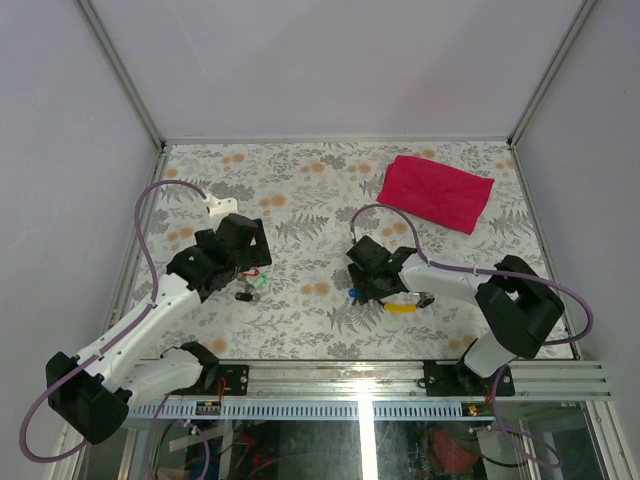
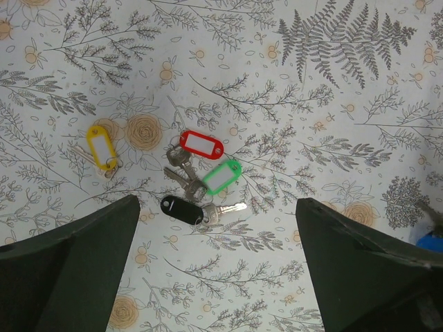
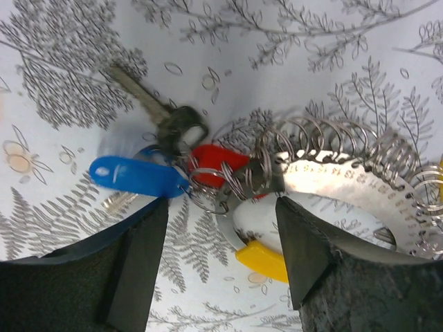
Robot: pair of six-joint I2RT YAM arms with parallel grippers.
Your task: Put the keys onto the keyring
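The left fingers (image 2: 69,270) stand wide apart above the flowered worktop (image 2: 332,90) and grip nothing. Between them in the left wrist view lie the keys (image 2: 190,181), a small touching cluster on the worktop: one with a red tag (image 2: 202,145), one with a green tag (image 2: 221,176) and one with a black tag (image 2: 182,209). Another key with a yellow tag (image 2: 102,147) lies alone to the cluster's left, near it but apart. From above, the cluster sits just beside the left arm's tip, on the left half of the worktop.

The keyring (image 3: 346,176) lies on the right half, under the right fingers (image 3: 131,277). It shows as a silvery open ring with a wire coil along it, bundled with a blue tag (image 3: 135,176) and its key, a red piece (image 3: 218,160) and a yellow piece (image 3: 263,259). The right fingers are apart, one on each side of the yellow piece, with open worktop between it and one finger. Whether the other finger touches the ring cannot be told. A red cloth (image 1: 437,192) lies at the far right, well apart from both arms
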